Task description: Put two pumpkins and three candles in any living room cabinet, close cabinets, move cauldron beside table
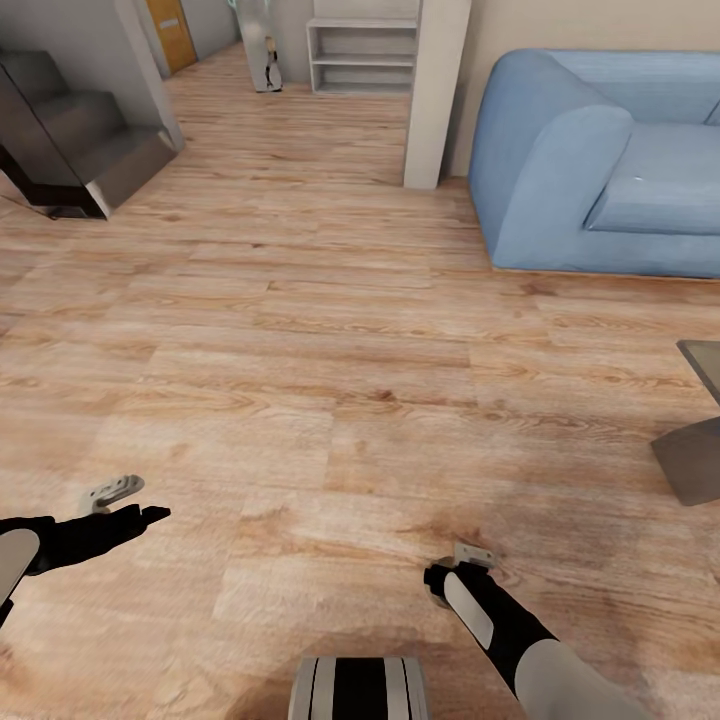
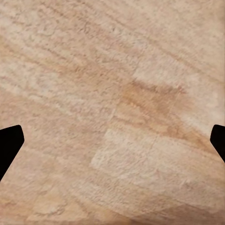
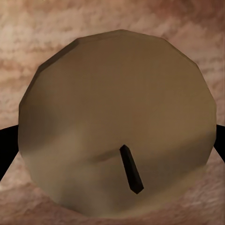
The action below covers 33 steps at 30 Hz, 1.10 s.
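Observation:
A cream-beige candle (image 3: pixel 108 103) with a short dark wick sits between the two black fingers of my right gripper (image 3: pixel 115 147), which is shut on its sides above the wooden floor. In the head view the right gripper (image 1: pixel 446 580) points down at the lower middle, and its hand hides most of the candle. My left gripper (image 1: pixel 140 516) hangs at the lower left, open and empty over bare floor (image 2: pixel 112 93). A corner of the grey glossy table (image 1: pixel 700 362) with a slab leg (image 1: pixel 690 460) stands at the right edge.
A blue sofa (image 1: pixel 600 160) stands at the back right, beside a pale pillar (image 1: pixel 435 90). Dark grey stairs (image 1: pixel 70 140) are at the back left. A grey shelf unit (image 1: pixel 362 55) lies far back. Wide wooden floor (image 1: pixel 300 330) stretches ahead.

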### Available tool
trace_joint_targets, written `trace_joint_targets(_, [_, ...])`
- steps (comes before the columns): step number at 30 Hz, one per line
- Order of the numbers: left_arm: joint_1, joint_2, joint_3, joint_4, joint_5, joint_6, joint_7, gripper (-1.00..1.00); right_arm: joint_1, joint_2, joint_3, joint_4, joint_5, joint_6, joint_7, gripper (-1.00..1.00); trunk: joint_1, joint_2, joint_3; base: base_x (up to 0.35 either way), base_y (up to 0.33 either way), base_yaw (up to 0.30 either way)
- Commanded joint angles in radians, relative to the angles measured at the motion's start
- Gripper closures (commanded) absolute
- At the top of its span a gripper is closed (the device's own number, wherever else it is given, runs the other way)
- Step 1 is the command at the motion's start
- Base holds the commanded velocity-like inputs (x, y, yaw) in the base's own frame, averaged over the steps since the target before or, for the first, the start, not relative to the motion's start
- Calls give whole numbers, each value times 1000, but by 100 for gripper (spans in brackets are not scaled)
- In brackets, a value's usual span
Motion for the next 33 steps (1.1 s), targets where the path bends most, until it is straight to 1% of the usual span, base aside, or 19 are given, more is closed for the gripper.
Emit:
trace_joint_targets(1, [-1,0,0,-1,10,3,10,-100,1,-1,6,0,-38,-7,34,-100,0,0,-1,0,0,0])
trace_joint_targets(6, [-1,0,0,0,10,3,10,-100,1,-2,6,0,-39,-6,35,-100,0,0,-1,0,0,0])
trace_joint_targets(7, [-1,-1,0,0,10,3,10,-100,1,-2,6,0,-39,-6,35,100,0,0,-1,0,0,0])
trace_joint_targets(26, [-1,0,0,1,10,3,10,-100,1,0,5,0,-39,-6,37,100,0,0,-1,0,0,0])
trace_joint_targets(33, [-1,0,0,2,10,3,10,-100,1,0,6,0,-39,-6,37,100,-3,2,26,0,0,0])
